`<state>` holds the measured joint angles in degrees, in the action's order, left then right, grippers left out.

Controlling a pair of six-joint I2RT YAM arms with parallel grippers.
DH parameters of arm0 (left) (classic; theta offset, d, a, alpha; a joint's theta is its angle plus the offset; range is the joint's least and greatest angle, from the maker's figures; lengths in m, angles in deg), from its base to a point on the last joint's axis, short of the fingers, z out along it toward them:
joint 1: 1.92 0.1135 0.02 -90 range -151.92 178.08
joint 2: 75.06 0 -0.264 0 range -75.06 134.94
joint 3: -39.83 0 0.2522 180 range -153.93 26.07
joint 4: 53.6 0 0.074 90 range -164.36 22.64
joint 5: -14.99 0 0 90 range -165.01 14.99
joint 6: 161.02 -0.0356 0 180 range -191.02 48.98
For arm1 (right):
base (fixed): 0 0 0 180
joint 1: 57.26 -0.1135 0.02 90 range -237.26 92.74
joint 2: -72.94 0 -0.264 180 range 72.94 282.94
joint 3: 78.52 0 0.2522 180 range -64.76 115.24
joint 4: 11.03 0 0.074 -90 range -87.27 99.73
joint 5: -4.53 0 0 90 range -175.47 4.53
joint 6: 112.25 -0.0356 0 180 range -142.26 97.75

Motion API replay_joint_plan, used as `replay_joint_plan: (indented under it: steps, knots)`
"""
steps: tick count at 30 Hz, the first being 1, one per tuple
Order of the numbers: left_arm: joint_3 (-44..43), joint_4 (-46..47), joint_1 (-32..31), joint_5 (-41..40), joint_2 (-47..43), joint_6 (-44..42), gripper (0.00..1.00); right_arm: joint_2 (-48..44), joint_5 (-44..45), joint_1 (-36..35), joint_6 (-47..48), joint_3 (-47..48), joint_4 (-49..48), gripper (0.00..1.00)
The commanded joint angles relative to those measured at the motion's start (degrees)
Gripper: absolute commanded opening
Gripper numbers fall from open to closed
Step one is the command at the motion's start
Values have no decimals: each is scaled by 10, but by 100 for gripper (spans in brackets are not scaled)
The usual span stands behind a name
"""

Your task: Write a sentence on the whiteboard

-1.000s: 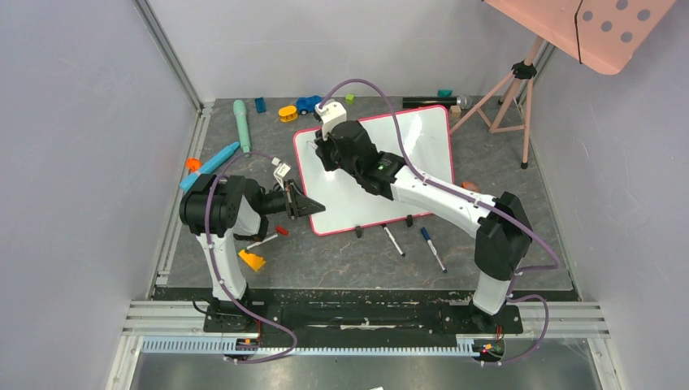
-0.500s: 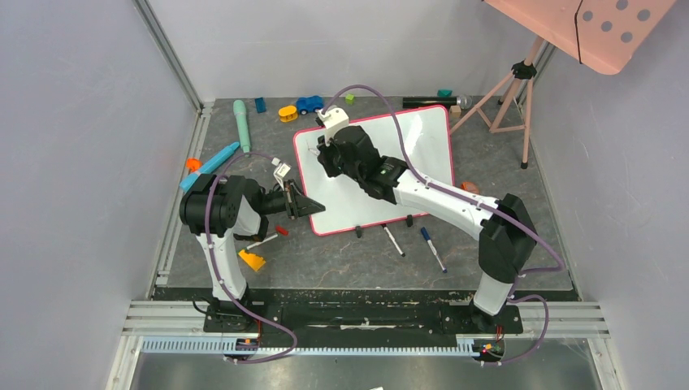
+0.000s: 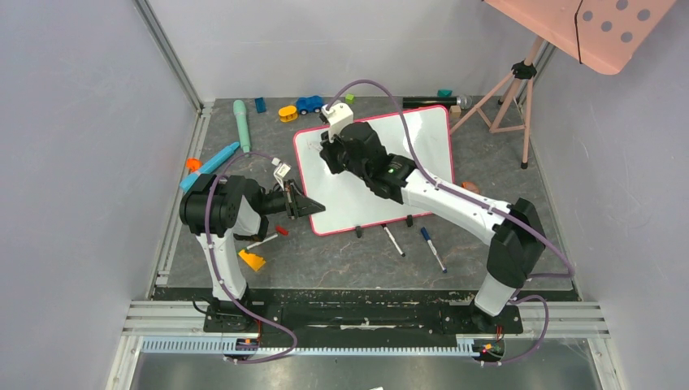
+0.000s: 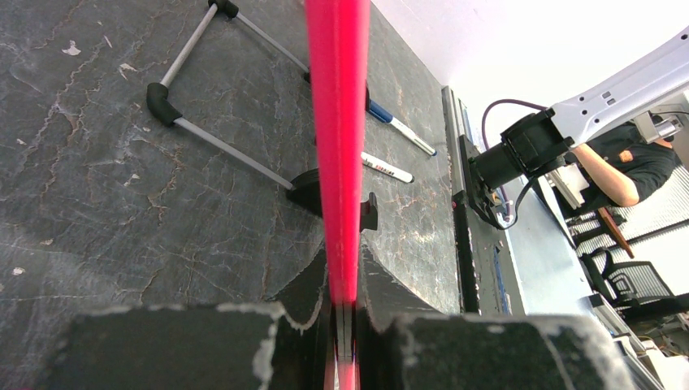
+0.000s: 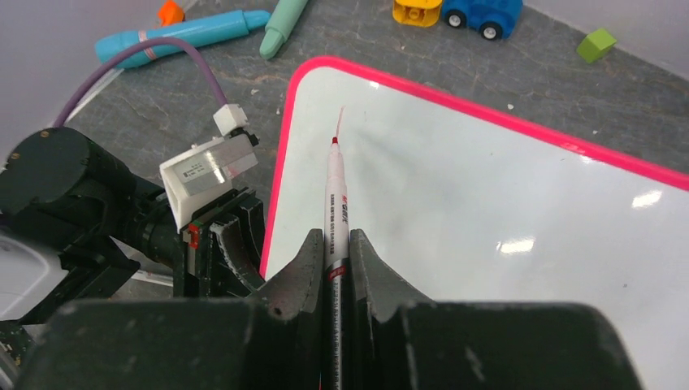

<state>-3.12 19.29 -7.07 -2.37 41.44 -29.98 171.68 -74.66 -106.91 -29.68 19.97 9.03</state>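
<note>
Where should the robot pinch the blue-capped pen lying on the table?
Probably mid-barrel, coming straight down from above and gripping across its width. The blue-capped pen lies flat on the table, clear of the other pen, so both long sides are open.

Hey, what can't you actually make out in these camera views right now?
Right wrist view: whether the marker tip touches the whiteboard is unclear; the board's right side is cut off by the picture's edge.
Top view: the tip and any writing are too small to make out clearly.
Left wrist view: the board is edge-on in the left gripper; its face is unseen.
</note>
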Motion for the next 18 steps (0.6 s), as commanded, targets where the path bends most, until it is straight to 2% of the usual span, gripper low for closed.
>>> replay_joint_plan:
  steps: [1, 18]
  knots:
    - [-1, 26, -4, 7, 8, -42, 2, -43, -2, 3, 18, 9, -26, 0]
    - [-19, 26, -4, 16, 22, -16, 2, -19, 6, 11, 20, 27, -27, 0]
